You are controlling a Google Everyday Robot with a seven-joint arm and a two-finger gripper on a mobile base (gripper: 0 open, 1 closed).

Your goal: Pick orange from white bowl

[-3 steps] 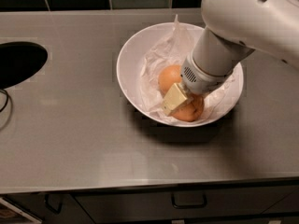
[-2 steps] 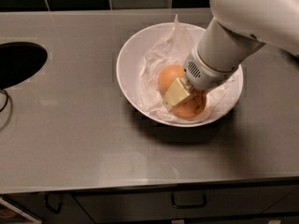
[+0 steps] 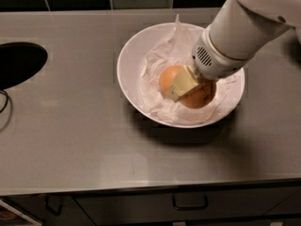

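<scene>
- Gripper is reaching down into the white bowl, sitting against the left side of the orange, wedged between it and a paler orange.
- The gripper is clamping the fruit; the white arm is hiding its far side.
- The orange is held up in the bowl, off the crumpled paper lining. Lifted a little, by my reading.
- Progress: the approach is looking done and the grasp is holding. The lift clear of the rim is remaining.
- The bowl is sitting right of centre on the steel countertop, nearer the back edge than the front.
- A dark oval opening is cutting into the top at the left edge, and a thin cable is trailing just below it.
- Dark wall tiles are running behind the back edge. A drawer handle is showing below the front edge.
</scene>
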